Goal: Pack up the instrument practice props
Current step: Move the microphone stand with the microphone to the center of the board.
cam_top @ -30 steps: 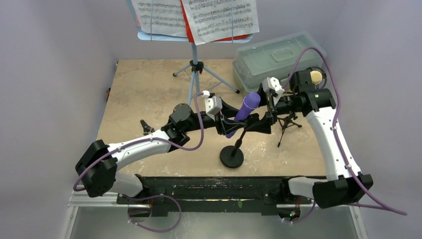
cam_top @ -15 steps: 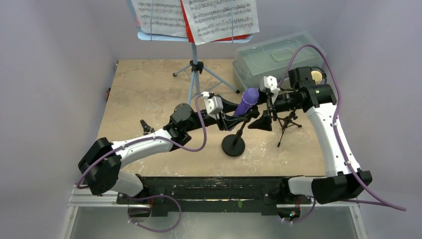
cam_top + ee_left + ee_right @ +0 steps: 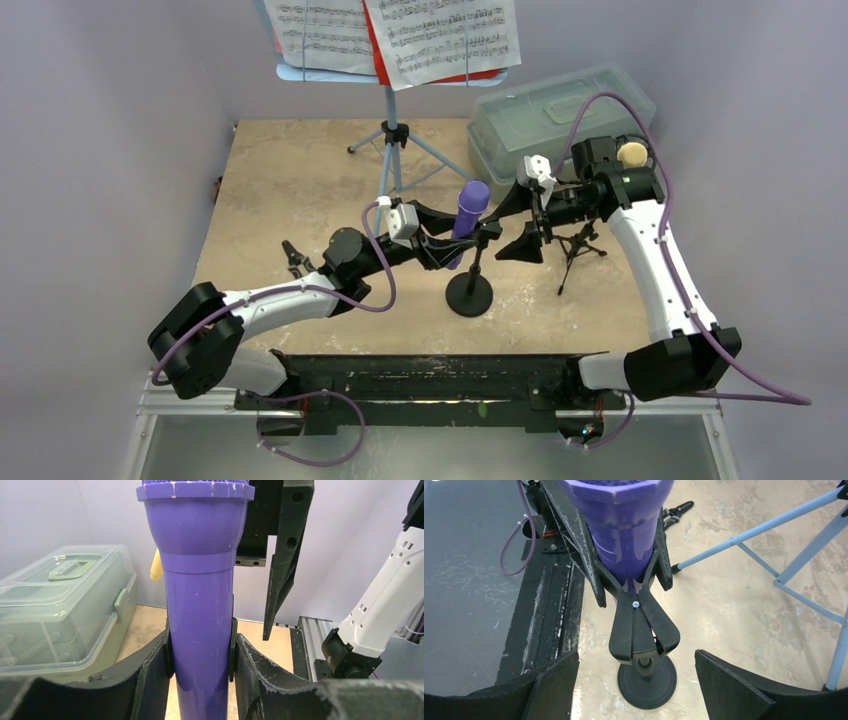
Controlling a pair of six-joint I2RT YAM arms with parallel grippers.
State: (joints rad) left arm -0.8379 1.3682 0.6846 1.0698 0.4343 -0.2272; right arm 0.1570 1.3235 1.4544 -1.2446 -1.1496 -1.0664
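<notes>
The table (image 3: 290, 180) has a tan, marbled top with pale scuffs. A dark rail (image 3: 430, 368) runs along its near edge.

At the far right corner sits a see-through grey-green box (image 3: 560, 110) with its lid on. Near the far edge, left of the box, a pale-blue music stand (image 3: 392, 110) stands upright on three spread legs. Near the middle of the table, a black stand with a round base (image 3: 469, 297) is upright, its disc flat on the top. Just to its right, and apart from it, a black tripod holder (image 3: 577, 243) rests on thin legs. A small black tool (image 3: 292, 254) lies near the left edge, well apart from the rest.
</notes>
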